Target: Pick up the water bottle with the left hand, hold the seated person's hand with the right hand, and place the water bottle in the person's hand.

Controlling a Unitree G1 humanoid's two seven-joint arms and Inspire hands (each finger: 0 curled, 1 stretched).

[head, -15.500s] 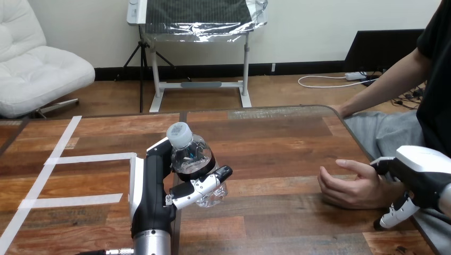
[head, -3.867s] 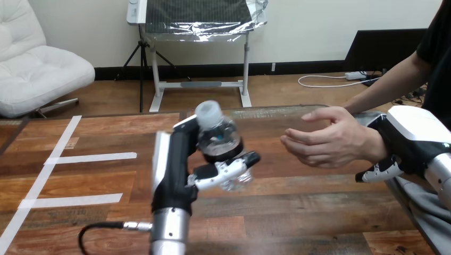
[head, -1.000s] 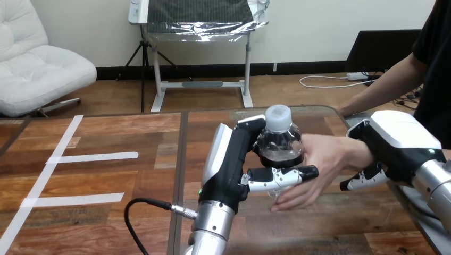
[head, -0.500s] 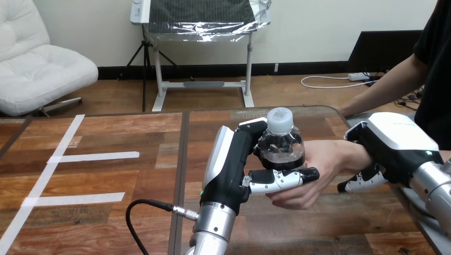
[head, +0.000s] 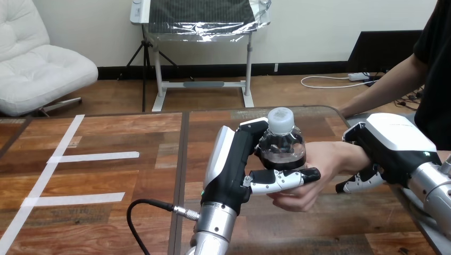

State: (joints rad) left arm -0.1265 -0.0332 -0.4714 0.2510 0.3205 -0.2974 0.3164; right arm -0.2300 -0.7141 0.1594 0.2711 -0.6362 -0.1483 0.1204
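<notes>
1. The water bottle [head: 281,146] stands upright above the wooden table [head: 106,180], right of the view's middle. Its long axis runs 6 to 12 o'clock, with the white cap [head: 280,117] at 12.
2. The left hand [head: 231,159] is clamped on the bottle. Its palm lies against the bottle's 9 o'clock side, and its fingers [head: 279,179] wrap across the lower front towards 3 o'clock.
3. The person's hand [head: 314,164] is cupped at the bottle's 3 to 5 o'clock side, palm turned to the bottle. Its fingertips curl in beneath the robot's fingers near 5 o'clock.
4. The bottle's base is hidden behind the left hand's fingers, so I cannot tell whether it touches the person's palm.
5. The right hand [head: 391,141] sits at 3 o'clock from the person's hand, over the person's wrist [head: 355,156]. Its fingers [head: 357,183] curl round under the wrist, so it appears closed on it.
6. The handover turns on one relation, as I judge it: the receiving palm lies on the side of the bottle opposite the left palm, with the robot's fingers between the bottle and the person's fingertips.
7. So the left fingers likely need to open away towards 9 o'clock. The bottle should stay upright while they do, so the person's hand can close on it.
</notes>
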